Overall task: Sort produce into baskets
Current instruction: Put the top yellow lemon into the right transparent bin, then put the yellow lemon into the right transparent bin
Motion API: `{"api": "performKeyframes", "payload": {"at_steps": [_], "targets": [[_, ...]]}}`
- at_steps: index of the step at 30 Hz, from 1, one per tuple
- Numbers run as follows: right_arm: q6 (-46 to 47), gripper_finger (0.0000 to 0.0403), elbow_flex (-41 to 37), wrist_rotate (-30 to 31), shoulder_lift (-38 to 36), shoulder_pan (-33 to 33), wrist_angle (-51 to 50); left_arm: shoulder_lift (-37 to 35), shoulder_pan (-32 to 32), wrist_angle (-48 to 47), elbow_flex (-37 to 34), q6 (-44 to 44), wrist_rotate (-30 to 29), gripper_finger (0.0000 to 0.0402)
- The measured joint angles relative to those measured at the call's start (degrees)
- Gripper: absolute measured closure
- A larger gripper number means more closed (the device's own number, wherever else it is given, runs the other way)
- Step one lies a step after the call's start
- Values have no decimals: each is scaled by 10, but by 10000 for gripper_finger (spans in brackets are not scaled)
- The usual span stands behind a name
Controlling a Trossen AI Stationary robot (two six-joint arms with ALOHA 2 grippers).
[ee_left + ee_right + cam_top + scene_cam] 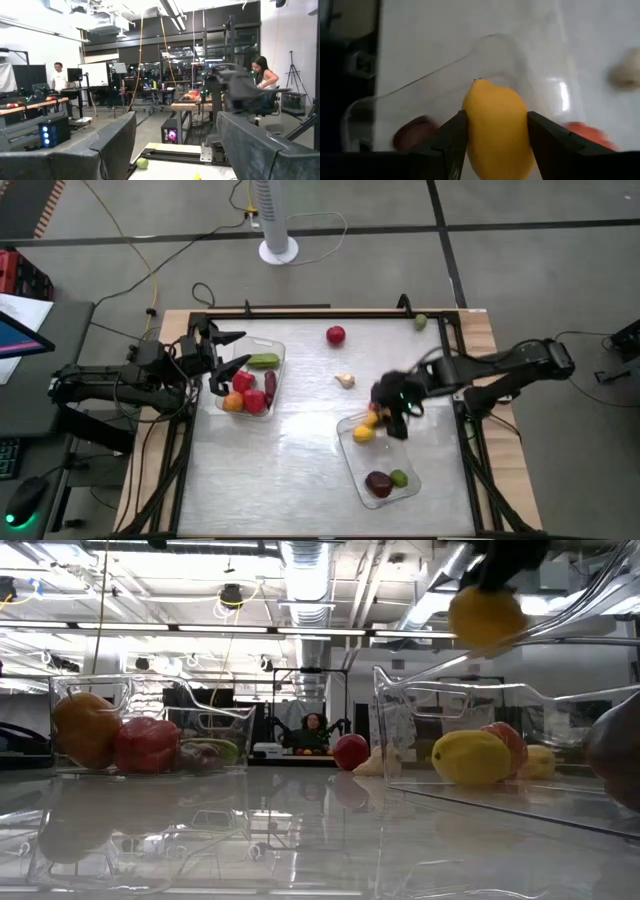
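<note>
Lemon [496,127] pinched in right claw [497,145], hanging above far end of right basket [352,465], w/ another yellow piece [363,434] below. Left claw [232,358] open, idle over left basket [277,375]. Risk: release from this height, lemon bounces off shallow wall onto counter [280,470]; garlic [345,380], red fruit [335,335] unsorted.

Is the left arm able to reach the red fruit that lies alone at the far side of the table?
Probably yes. The red fruit lies alone on open table, beyond the left basket. The left hand is open, holds nothing, and nothing stands between them.
</note>
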Motion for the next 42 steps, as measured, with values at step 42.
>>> {"api": "performKeyframes", "payload": {"at_steps": [42], "targets": [[128,111,-221,269,-7,-203,-72,0,0,-11,0,-17,0,136]]}}
